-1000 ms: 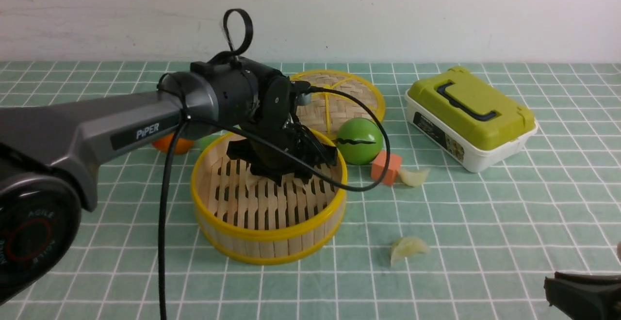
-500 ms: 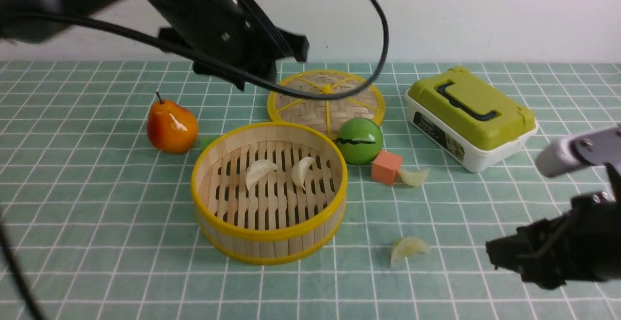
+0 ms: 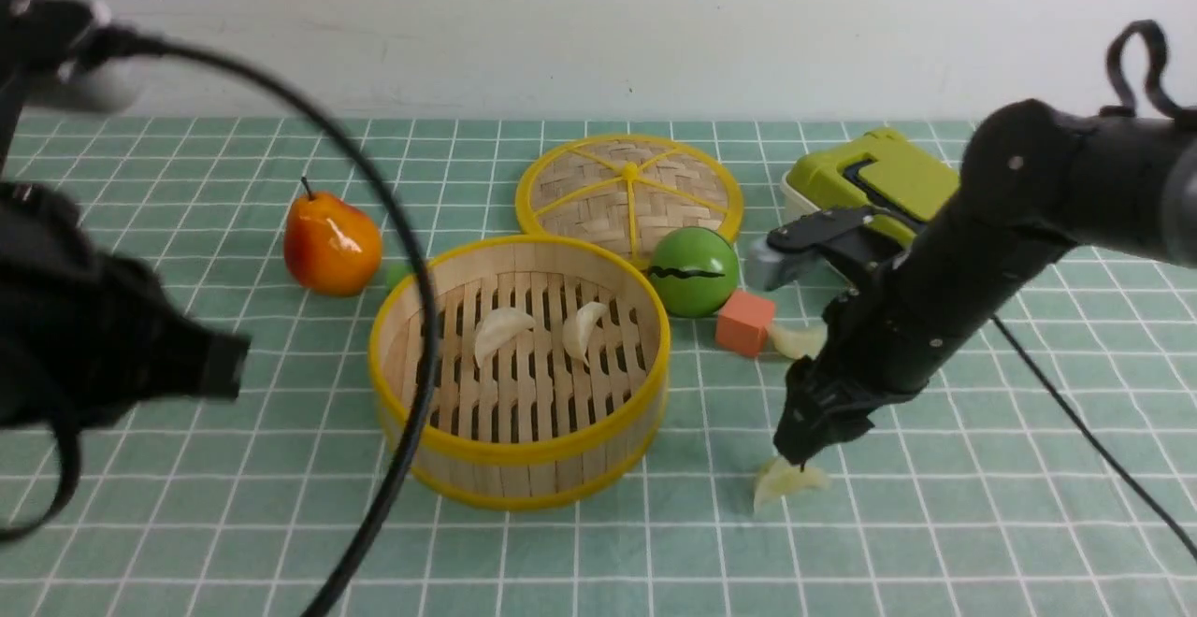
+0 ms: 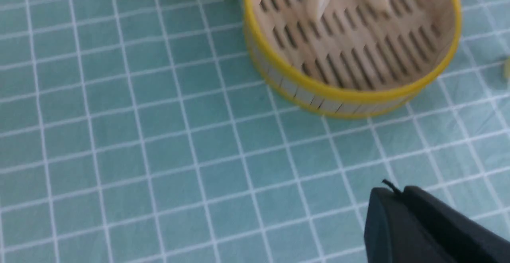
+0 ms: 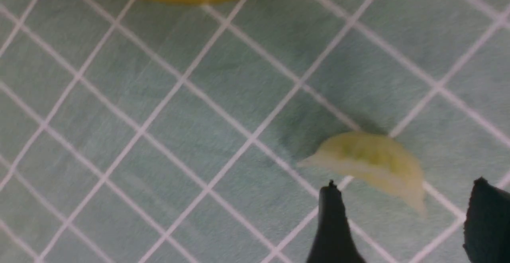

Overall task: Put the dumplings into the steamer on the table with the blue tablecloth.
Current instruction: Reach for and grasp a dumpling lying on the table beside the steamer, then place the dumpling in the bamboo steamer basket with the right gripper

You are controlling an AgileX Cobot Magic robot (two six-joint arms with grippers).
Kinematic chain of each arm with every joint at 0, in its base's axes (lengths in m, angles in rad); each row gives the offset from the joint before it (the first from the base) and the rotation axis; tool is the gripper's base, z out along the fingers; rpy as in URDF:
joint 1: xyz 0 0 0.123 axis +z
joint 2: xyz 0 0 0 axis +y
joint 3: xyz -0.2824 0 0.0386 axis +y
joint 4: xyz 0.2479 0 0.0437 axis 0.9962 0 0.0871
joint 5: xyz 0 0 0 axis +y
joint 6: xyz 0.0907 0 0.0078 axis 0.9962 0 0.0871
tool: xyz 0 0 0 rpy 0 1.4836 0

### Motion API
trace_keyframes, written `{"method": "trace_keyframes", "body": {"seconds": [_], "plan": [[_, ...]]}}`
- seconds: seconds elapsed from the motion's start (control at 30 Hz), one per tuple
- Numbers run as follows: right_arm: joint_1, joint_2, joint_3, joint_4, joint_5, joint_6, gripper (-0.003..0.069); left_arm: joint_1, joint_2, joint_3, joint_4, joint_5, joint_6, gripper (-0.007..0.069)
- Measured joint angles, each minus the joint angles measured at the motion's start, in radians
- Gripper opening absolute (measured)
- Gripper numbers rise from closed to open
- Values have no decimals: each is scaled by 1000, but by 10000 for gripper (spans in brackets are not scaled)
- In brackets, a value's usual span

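Observation:
The steamer (image 3: 561, 472) stands mid-table on the blue tablecloth (image 3: 187, 505). Two dumplings (image 3: 500, 329) (image 3: 582, 327) lie on its slats. A third dumpling (image 3: 788, 481) lies on the cloth to the steamer's right front, and another (image 3: 797, 341) rests beside an orange block. My right gripper (image 3: 795, 453) hangs just over the near dumpling (image 5: 370, 163), open, its fingers (image 5: 330, 215) short of it and not touching. My left gripper (image 4: 392, 191) is shut and empty, pulled back to the near left of the steamer (image 4: 350, 95); in the front view that arm is a blur.
A pear (image 3: 330, 241) and a small green cube (image 3: 397, 273) sit left of the steamer. Behind it lie the woven lid (image 3: 628, 185) and a green ball (image 3: 694, 271). The orange block (image 3: 744, 322) and a green-lidded box (image 3: 870, 178) are at right. The left arm's cable (image 3: 411, 318) crosses in front of the steamer.
My left arm has left the steamer, leaving two dumplings in it, swung to the near left and shut. My right arm has come in from the near right and opened over the near dumpling.

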Motion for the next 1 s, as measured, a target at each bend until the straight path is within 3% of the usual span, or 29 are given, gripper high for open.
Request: {"method": "trace_keyframes", "body": {"seconds": [0.13,0.4,0.57,0.67,0.77,1.0], "plan": [[46,26,-58,-43,68,-67,430,0,-110,169,30,15,-4,20],[96,78,-70,-134,44,-396,421,0,-215,380,74,-2,-4,20],[96,138,-72,-172,-11,-512,308,0,-242,392,78,-68,-4,20],[96,147,-72,-172,-16,-509,204,0,-244,392,78,-100,-4,22],[96,147,-73,-171,-14,-475,204,0,-244,392,75,-116,-4,24],[98,123,-226,-146,182,-99,204,0,-244,392,52,-129,-24,30]]}}
